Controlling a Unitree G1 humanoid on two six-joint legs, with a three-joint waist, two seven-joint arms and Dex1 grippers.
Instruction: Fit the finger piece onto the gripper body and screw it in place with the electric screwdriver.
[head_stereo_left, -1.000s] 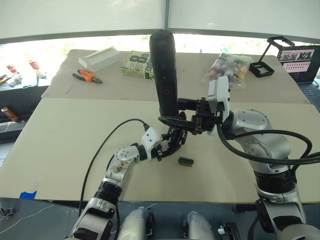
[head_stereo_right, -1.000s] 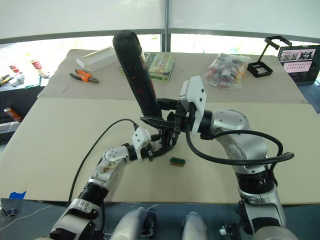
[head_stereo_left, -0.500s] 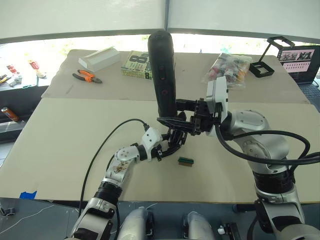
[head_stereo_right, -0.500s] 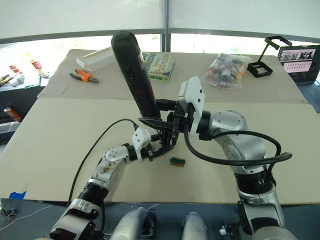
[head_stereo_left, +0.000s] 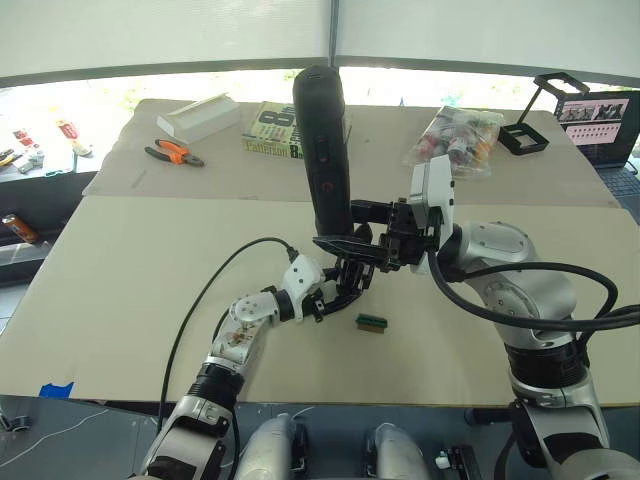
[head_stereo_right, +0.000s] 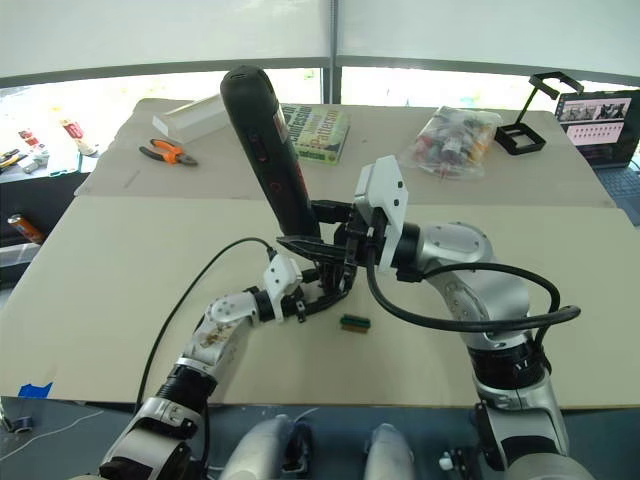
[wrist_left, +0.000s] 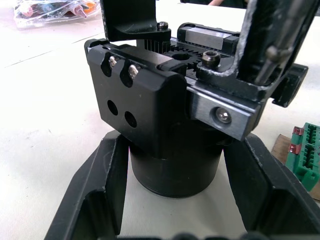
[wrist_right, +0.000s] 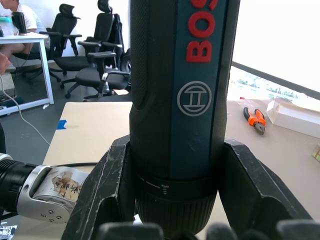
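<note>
Tilted further leftward, electric screwdriver (head_stereo_left: 322, 150) pinched by right claw (wrist_right: 175, 210); left claw (wrist_left: 175, 200) clamps gripper body (wrist_left: 170, 125).

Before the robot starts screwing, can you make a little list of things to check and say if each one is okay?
1. Right gripper grips the long thick black electric screwdriver: ok, fingers clamp both sides.
2. Left gripper steadies the small black gripper body with its round base: ok, fingers flank the base.
3. Screwdriver stands over the gripper body: ok, nearly upright with a slight tilt.
4. Thin metal bit seated in a screw: cannot tell.
5. Black finger piece fully seated: cannot tell.
6. Small green block out of the way: ok, lies apart on the table.
</note>
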